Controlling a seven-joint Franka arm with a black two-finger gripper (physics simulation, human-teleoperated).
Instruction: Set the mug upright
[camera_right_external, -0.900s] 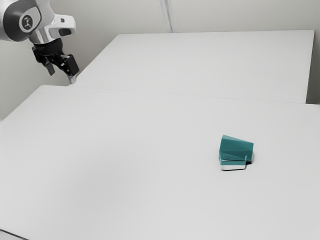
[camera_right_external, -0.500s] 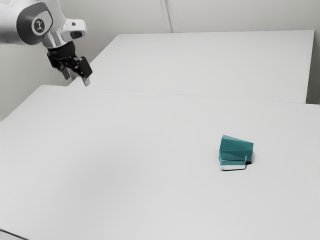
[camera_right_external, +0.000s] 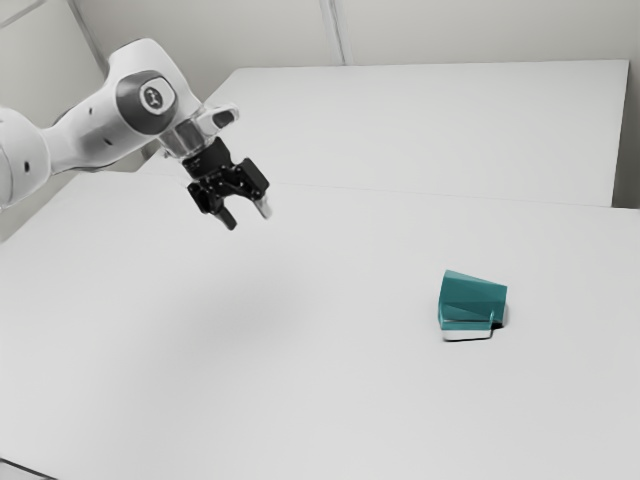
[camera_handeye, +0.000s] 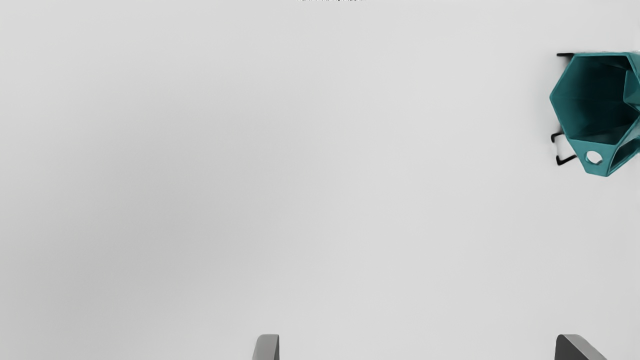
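Though empty and spread wide, the gripper (camera_right_external: 248, 218) well apart from the sideways mug (camera_right_external: 472, 298) toward the exterior view's right.

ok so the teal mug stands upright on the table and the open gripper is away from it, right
Not upright: the exterior view shows the teal mug lying on its side on the table. The gripper is indeed open and away from it.

Bright, diffuse light; faint shadow on the tabletop (camera_right_external: 350, 400)
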